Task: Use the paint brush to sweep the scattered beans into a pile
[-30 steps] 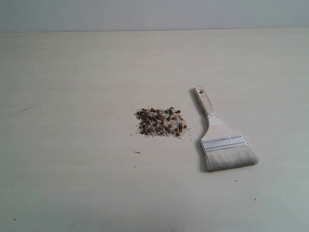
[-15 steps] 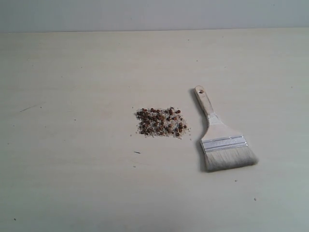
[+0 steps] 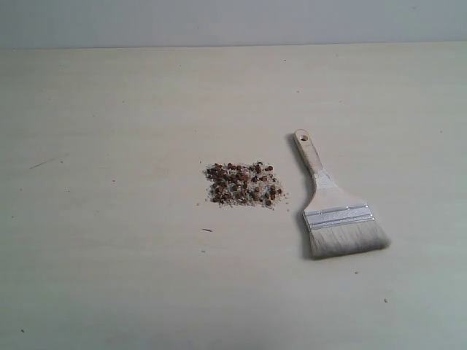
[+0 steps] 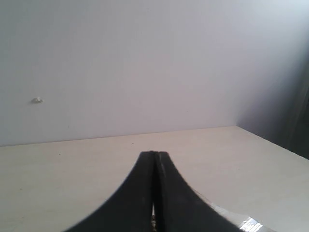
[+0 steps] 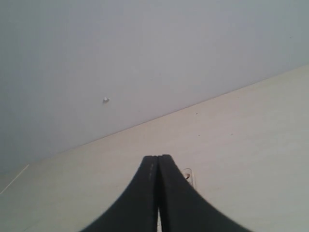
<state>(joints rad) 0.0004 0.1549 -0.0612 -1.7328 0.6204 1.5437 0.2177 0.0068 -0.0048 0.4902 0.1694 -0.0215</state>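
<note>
In the exterior view we count one paint brush and one loose patch of beans, dozens of small reddish-brown pellets, on a pale tabletop. The beans lie at about the centre. The brush lies near them on the right without touching, its handle pointing up the frame and its bristles toward the lower right. The tabletop's far edge runs across the top of the frame, and open surface surrounds both things.

In the left wrist view we see the left pincer, its black jaws pressed together and gripping nothing, above the tabletop, with the brush partly in view.

In the right wrist view the right pincer is likewise closed and empty. The brush's holed handle end shows just beside its jaws.
</note>
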